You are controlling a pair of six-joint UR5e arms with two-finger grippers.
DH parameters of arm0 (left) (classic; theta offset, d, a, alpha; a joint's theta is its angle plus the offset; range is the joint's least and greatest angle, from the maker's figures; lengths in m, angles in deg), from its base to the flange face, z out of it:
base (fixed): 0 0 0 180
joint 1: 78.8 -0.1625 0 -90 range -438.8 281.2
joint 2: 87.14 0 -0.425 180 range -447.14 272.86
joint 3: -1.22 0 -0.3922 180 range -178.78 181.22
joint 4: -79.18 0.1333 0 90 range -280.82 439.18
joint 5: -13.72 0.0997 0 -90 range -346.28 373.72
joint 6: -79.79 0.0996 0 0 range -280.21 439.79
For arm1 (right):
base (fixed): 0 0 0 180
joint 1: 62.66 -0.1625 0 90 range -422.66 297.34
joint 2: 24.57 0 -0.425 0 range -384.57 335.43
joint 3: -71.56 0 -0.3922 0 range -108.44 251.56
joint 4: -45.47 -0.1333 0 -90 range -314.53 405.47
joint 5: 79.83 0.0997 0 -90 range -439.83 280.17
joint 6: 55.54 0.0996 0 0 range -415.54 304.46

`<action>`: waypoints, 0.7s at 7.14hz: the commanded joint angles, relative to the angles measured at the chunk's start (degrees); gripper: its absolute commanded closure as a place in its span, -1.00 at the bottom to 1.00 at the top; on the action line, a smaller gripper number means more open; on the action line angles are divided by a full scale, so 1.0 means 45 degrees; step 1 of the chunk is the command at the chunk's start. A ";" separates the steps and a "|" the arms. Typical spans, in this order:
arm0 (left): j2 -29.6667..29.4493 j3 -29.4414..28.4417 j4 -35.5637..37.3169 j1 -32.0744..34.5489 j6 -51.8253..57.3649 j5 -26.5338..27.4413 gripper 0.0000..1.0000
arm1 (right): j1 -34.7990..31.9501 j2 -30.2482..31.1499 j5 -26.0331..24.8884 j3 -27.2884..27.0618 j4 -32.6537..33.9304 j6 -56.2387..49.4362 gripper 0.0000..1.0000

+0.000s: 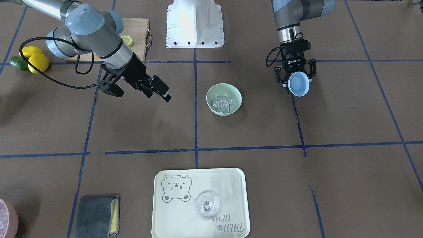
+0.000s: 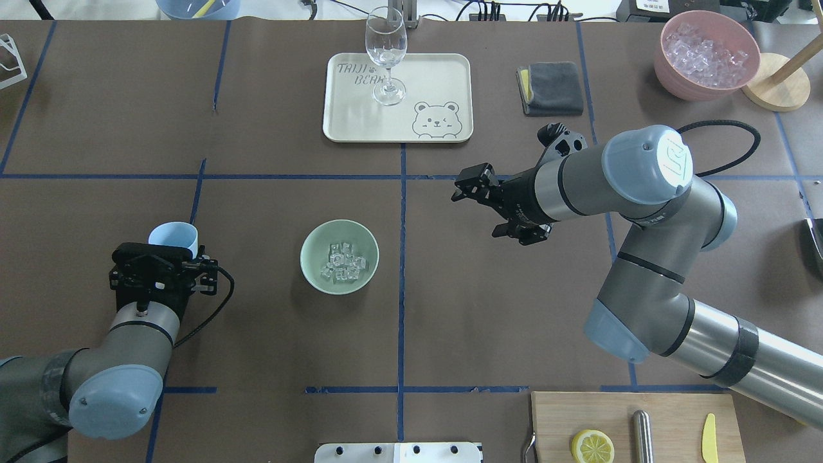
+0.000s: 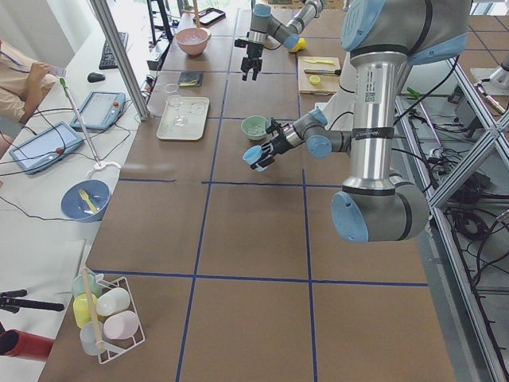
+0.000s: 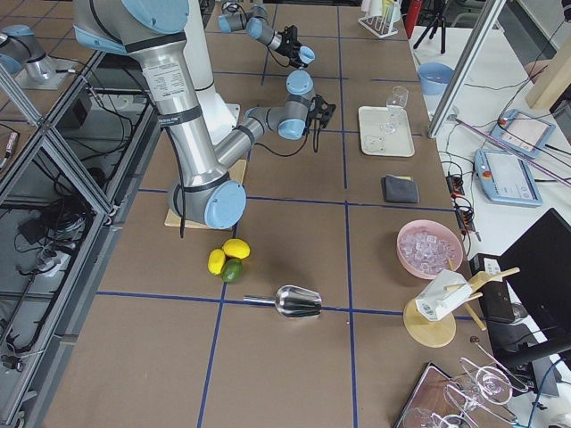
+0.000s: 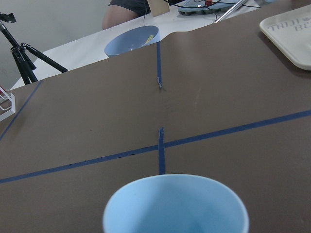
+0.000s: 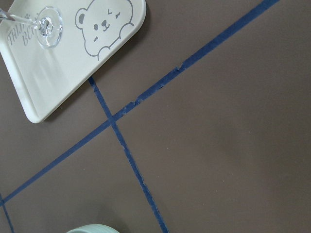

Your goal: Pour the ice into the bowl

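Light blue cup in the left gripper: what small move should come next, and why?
Probably set the cup down on the table and let go: the ice already lies in the mint bowl, the cup looks empty, and the left gripper holds it beside the bowl.

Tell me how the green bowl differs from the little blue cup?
The bowl is mint green and wider; the cup is light blue and narrower. The bowl sits on the table holding ice; the cup, looking empty, is gripped by the left claw. Both are round and matte.
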 commanded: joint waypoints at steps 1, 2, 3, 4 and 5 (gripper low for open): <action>0.2145 -0.0314 -0.3990 0.0086 -0.0060 0.0112 1.00 | 0.0007 0.0000 -0.0021 0.0009 0.0019 0.0000 -1.00; 0.2989 -0.1207 -0.6587 0.0125 0.0017 0.0132 1.00 | 0.0007 -0.0020 -0.0021 0.0009 0.0020 0.0000 -1.00; 0.3190 -0.2724 -0.8605 0.0125 0.0095 0.1021 1.00 | 0.0026 -0.0020 -0.0021 0.0009 0.0020 0.0000 -1.00; 0.3231 -0.4093 -1.0153 0.0125 0.0135 0.1649 1.00 | 0.0084 -0.0020 -0.0234 -0.0011 0.0000 0.0000 -1.00; 0.3444 -0.4435 -1.0903 0.0125 0.0251 0.1771 1.00 | 0.0239 -0.0039 -0.0468 -0.0011 0.0019 0.0019 -1.00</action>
